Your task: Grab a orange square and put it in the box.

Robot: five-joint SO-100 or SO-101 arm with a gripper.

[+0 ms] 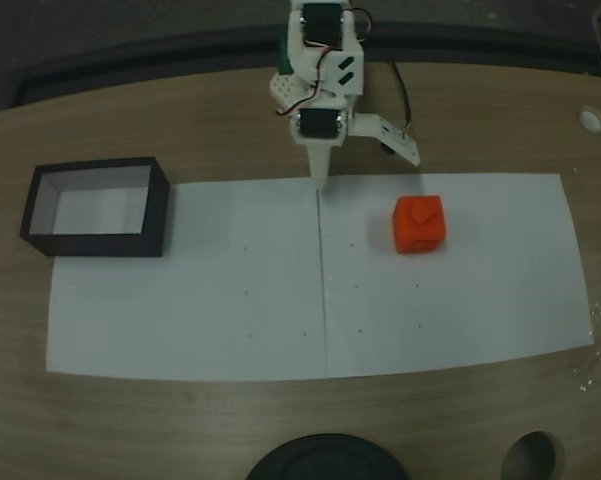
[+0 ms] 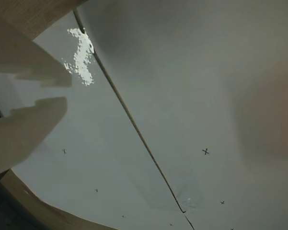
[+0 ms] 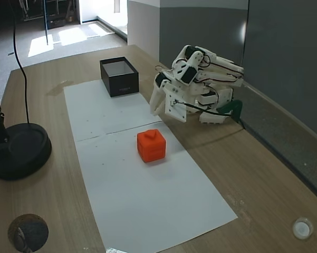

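A small bright orange-red cube [image 1: 419, 223] with a raised round stud on top is seen resting on white paper sheets [image 1: 230, 300] laid across a brown wood-grain tabletop [image 1: 280, 430]. In a fixed view the cube lies on the right-hand sheet, nearer the far edge of the paper than the near edge, upright and touching nothing else. In another fixed view the same cube [image 3: 151, 145] is shown just on the near side of the seam between the two sheets.

A shallow rectangular box [image 1: 96, 207] with thin black walls and a pale inside is placed at the far left corner of the paper, partly on the bare wood, well apart from the cube. In the other fixed view the box [image 3: 118, 76] is seen at the far end of the paper.

The white plastic arm is folded low at the far edge of the tabletop, with its gripper [image 1: 365, 160] tilted down toward the paper's far edge near the seam. One finger points at the seam, the other is splayed out to the right, so the claw is spread wide and nothing is held. In the wrist view the two pale fingers [image 2: 24, 129] are seen at the left, above the seam, with a gap between them.

A round black base [image 3: 16, 150] with a thin pole is stood on the wood beside the paper.
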